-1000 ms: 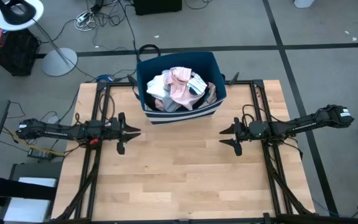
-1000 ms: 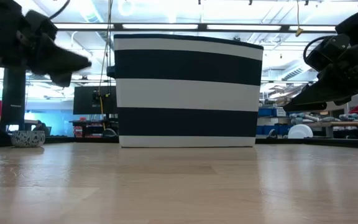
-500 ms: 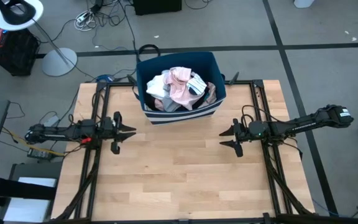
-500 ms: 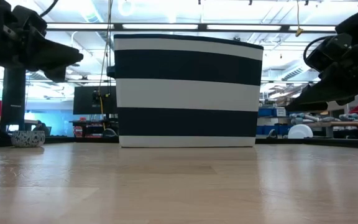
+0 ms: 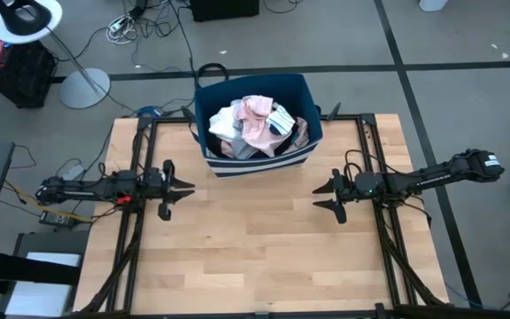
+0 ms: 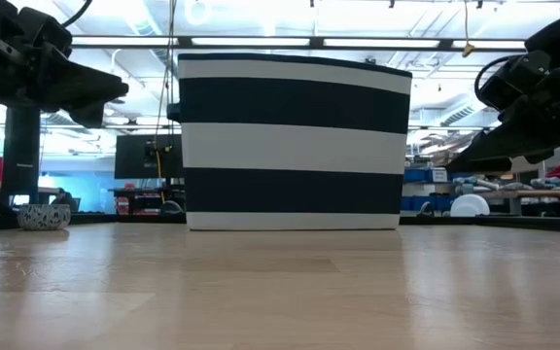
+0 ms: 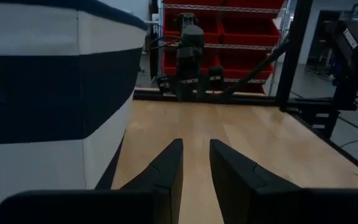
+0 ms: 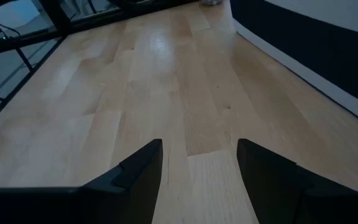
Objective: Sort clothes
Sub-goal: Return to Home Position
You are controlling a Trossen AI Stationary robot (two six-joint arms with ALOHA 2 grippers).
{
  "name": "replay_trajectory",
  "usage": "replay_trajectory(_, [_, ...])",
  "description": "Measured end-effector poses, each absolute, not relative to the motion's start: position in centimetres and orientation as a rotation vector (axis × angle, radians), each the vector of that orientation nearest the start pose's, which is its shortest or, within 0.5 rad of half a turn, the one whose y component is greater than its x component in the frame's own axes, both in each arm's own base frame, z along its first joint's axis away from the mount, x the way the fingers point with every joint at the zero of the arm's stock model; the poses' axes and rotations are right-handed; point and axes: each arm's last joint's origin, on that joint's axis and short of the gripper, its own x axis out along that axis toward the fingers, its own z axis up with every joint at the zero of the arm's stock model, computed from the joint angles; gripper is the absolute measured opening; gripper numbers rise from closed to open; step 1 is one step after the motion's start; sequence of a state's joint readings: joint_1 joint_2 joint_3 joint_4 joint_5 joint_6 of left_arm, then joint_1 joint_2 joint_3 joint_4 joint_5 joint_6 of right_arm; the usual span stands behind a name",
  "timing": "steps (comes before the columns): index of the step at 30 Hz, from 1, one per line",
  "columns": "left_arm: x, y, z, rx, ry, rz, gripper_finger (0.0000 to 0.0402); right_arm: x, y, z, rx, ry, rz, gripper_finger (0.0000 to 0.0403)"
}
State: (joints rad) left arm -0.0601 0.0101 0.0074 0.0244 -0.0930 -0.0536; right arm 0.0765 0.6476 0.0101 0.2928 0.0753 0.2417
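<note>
My left gripper (image 5: 188, 186), empty and narrowly parted, has drawn back toward 9 o'clock. My right gripper (image 5: 317, 196) waits wide at 3. The clothes (image 5: 253, 124) fill the bin (image 5: 301, 89) at 12 on the counter (image 5: 255, 252), so sorting looks not yet begun.

High view: only top of clothes (image 5: 251, 124) shows, rest buried in bin (image 5: 259, 164). Low view: bin wall hides them fully. Wrist views crop bin at pic edge.

Left arm stretched out level, left gripper (image 5: 187, 187) empty, fingers narrowly parted, pointing toward the right gripper (image 5: 319, 196) well apart, right arm level, fingers spread wider, empty
</note>
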Motion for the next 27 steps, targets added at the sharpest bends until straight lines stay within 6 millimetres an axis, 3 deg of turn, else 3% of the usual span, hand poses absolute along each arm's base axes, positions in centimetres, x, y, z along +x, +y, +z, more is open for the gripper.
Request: replay_trajectory(27, [9.72,-0.31,17.61,-0.065,-0.11,0.033,0.0085,13.29,0.8,13.3,0.212,0.337,-0.04,0.021])
